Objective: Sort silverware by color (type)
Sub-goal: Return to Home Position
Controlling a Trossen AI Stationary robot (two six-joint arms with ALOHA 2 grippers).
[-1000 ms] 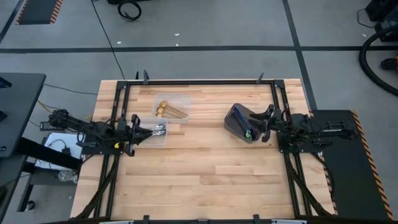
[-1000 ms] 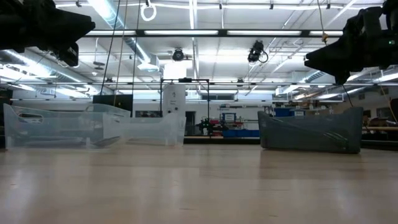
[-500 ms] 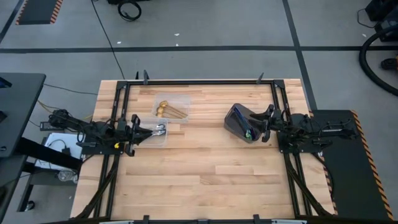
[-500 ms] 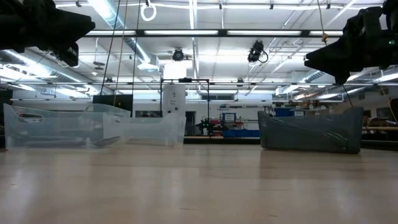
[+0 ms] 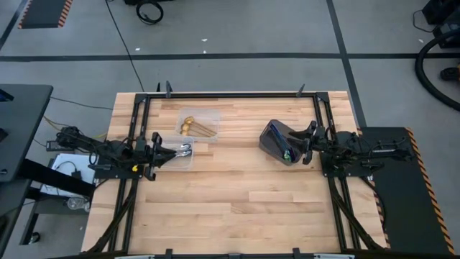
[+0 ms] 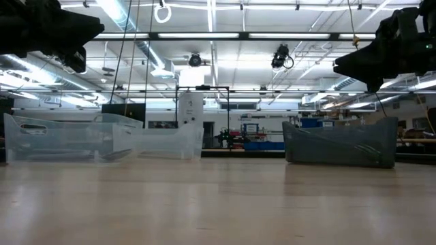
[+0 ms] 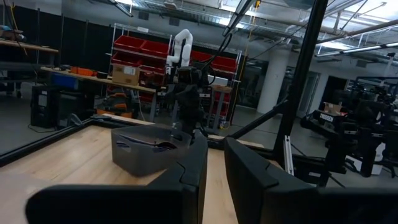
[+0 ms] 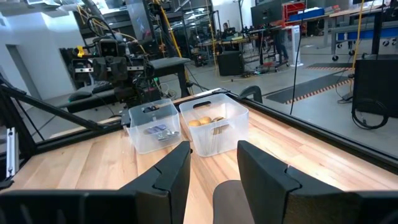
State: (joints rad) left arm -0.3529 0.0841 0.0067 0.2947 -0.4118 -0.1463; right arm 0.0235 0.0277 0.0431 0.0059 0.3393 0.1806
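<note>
The near part of the table is pale wooden planks. Midway back on the left side, the left gripper hangs with its tips over the edge of a clear tub. Its jaws stand only a narrow slit apart and hold nothing. A few silvery spoons lie in that tub (the right wrist view gives them a bluish tinge, so their exact colour cannot be told). Opposite, on the right side, the right gripper hovers with its tips over a dark grey bin, jaws plainly apart and empty. A teal glint shows inside the bin, too small to identify. Farther back, just beside the first tub, a second clear tub holds the gold spoons, bowls toward the left. Beyond the table is grey floor crossed by dark tape lines.
</note>
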